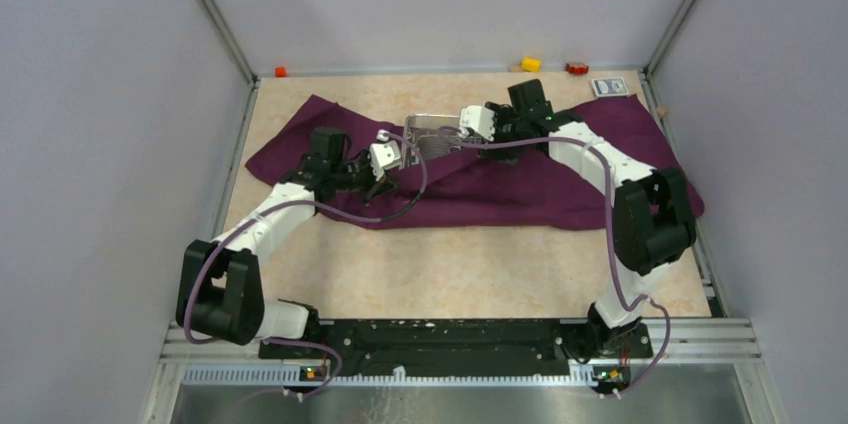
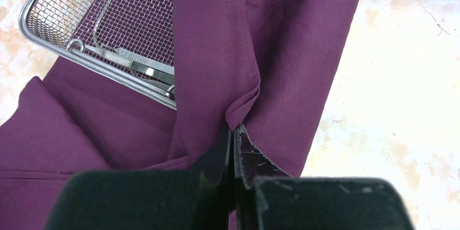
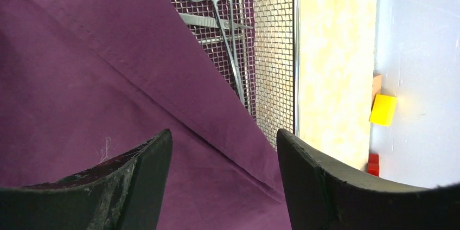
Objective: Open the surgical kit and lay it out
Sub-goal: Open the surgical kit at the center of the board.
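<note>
The dark purple cloth wrap lies spread across the back of the table, partly folded over the silver wire-mesh tray. My left gripper is shut on a raised fold of the cloth, just in front of the tray. Ring-handled clamps and tweezers lie in the uncovered part of the tray. My right gripper stands open over the cloth beside the tray, holding nothing. From above, the left gripper and the right gripper flank the tray.
A yellow block and a red block sit on the back ledge, with an orange block at the back left corner. A blue-white card packet lies at the back right. Frame walls enclose the table.
</note>
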Controlling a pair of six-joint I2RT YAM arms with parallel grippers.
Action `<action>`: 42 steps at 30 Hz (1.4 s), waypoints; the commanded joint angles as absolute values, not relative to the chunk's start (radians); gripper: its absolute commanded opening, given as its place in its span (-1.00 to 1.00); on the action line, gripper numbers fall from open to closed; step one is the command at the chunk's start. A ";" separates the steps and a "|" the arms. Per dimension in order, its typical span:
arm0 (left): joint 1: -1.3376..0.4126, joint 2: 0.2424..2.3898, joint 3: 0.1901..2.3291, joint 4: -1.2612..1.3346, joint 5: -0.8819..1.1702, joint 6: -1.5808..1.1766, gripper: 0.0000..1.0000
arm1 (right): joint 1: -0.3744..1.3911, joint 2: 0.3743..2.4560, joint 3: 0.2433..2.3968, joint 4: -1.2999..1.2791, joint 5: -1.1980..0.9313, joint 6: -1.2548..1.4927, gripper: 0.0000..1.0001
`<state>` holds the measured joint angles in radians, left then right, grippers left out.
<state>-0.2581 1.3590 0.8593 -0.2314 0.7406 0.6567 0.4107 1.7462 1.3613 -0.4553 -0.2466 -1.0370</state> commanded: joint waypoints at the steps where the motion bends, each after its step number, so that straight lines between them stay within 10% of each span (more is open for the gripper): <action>1: -0.262 1.345 0.893 -0.236 0.727 0.654 -1.00 | 0.425 1.795 1.370 -0.401 -0.181 -1.089 0.36; 7: -0.262 1.339 0.905 -0.262 0.701 0.648 -1.00 | 0.425 1.846 1.389 -0.396 -0.154 -1.101 0.04; 15: -0.262 1.295 0.936 -0.367 0.605 0.678 -1.00 | 0.426 1.725 1.331 -0.442 -0.128 -1.037 -1.00; 30: -0.275 0.847 0.874 -0.899 0.420 0.876 -0.99 | 0.791 1.106 0.943 -0.901 0.023 -0.782 -1.00; 42: -0.275 0.664 0.870 -1.161 0.467 0.919 -0.54 | 0.926 1.032 0.898 -1.172 -0.125 -0.639 -0.75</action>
<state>-0.2813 0.6773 0.8787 -1.0756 0.4644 0.8867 0.9089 1.0649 0.8902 -1.0313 -0.0845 -0.6861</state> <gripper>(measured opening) 0.193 0.096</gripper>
